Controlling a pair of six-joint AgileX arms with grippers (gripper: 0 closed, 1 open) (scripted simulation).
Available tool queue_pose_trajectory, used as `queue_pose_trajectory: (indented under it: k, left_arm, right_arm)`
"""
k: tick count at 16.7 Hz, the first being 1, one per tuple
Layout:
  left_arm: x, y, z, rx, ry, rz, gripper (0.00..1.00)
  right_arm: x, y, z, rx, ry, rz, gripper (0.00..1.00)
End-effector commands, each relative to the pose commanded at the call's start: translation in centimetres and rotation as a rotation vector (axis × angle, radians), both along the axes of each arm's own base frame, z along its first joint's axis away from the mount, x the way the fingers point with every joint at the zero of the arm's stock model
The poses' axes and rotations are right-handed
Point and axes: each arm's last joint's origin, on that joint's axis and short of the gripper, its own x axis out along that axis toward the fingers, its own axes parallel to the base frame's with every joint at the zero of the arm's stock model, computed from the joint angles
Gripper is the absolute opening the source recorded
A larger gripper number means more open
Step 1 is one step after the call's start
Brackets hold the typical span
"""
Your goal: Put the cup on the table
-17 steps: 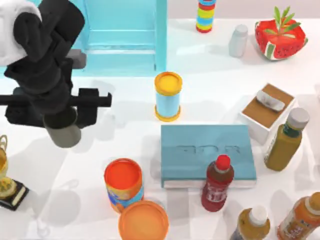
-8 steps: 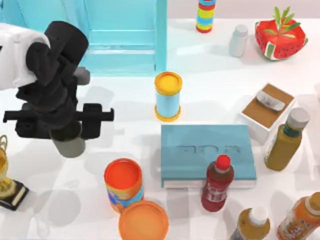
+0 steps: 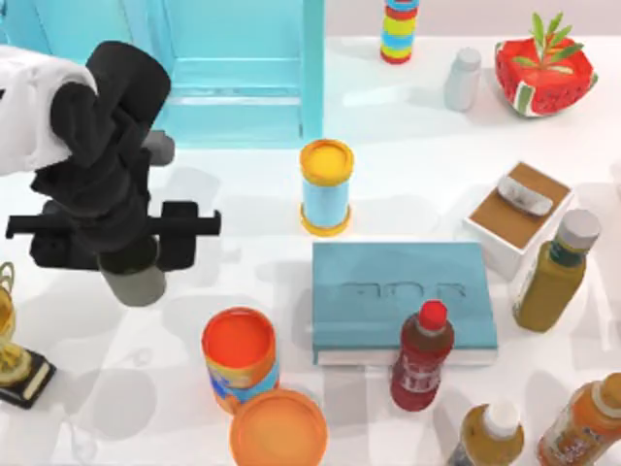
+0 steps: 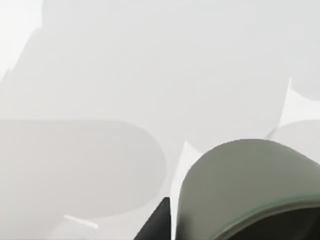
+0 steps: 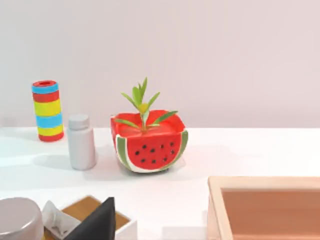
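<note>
Bare table [image 3: 223,282] around cup [image 3: 136,282]; canister [image 3: 240,359] nearby.

Embossed marks on teal book [image 3: 403,296], seemingly illegible.

This is a rendered test scene, not a real room: a glossy white worktop [image 3: 408,146] before a plain blank wall. Unrelated household things are scattered on it, such as drink bottles [image 3: 421,355], a teal book [image 3: 400,296], a watermelon planter [image 5: 149,145] and a light-blue cabinet [image 3: 243,68].

Glossy white table [image 3: 408,165], teal book [image 3: 398,296], orange-lidded blue can [image 3: 326,186], watermelon planter [image 3: 543,73], bottles.
</note>
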Motion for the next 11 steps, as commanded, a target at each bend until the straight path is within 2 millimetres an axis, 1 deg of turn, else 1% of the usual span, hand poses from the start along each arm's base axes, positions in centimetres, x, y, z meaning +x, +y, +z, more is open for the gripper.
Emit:
queue_pose_trajectory:
  k: [5,6,11]
  left_arm:
    - [0.0,0.0,0.0,0.0,0.0,0.0,0.98]
    - [0.0,0.0,0.0,0.0,0.0,0.0,1.0]
    - [0.0,0.0,0.0,0.0,0.0,0.0,1.0]
  right_arm:
    - [0.0,0.0,0.0,0.0,0.0,0.0,1.0]
    - [0.0,0.0,0.0,0.0,0.0,0.0,1.0]
    - [0.0,0.0,0.0,0.0,0.0,0.0,1.0]
